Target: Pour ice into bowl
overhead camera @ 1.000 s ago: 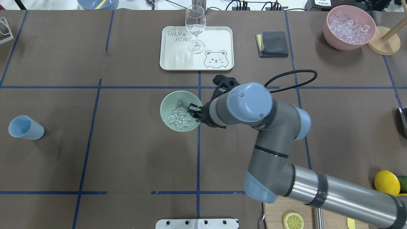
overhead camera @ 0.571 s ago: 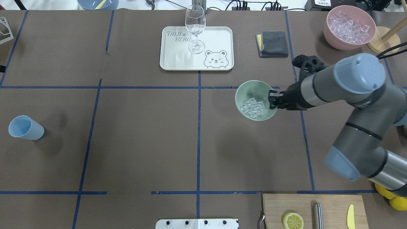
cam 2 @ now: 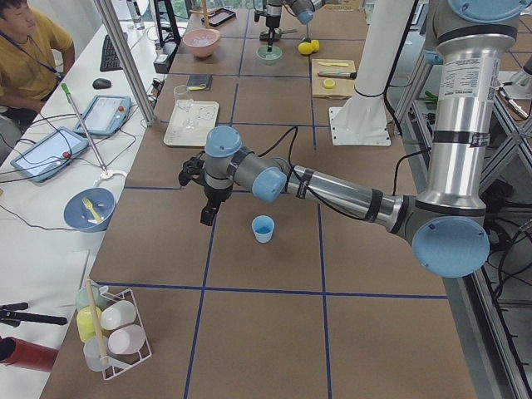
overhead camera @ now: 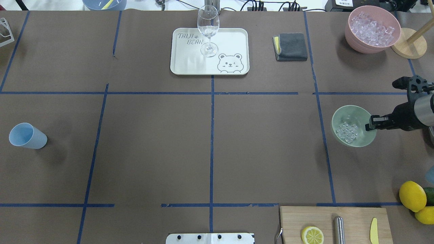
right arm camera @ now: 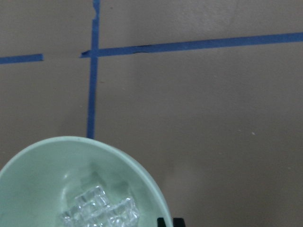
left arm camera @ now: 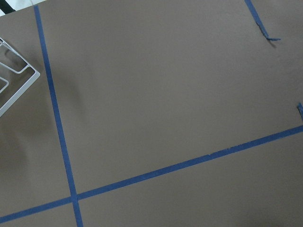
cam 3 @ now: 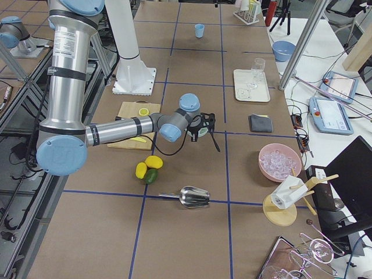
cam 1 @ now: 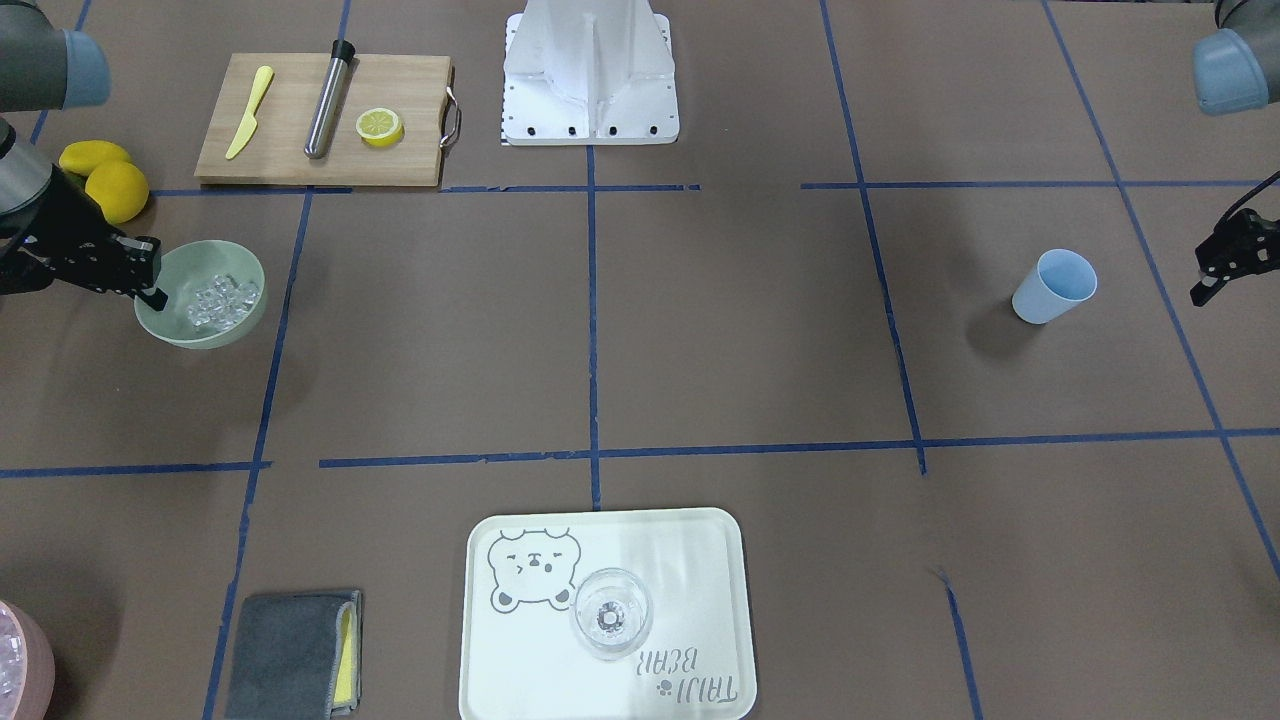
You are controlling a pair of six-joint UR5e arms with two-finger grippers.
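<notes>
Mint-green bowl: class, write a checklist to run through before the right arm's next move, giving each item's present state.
1. Grip: right gripper shut on the rim of the bowl: ok.
2. Ice all inside the bowl, none seen on the table: ok.
3. Bowl resting on the table or held above it: held above it.
4. Bowl apart from the lemons and the cutting board: ok.
5. Left gripper far from the bowl, beside the blue cup: ok.
</notes>
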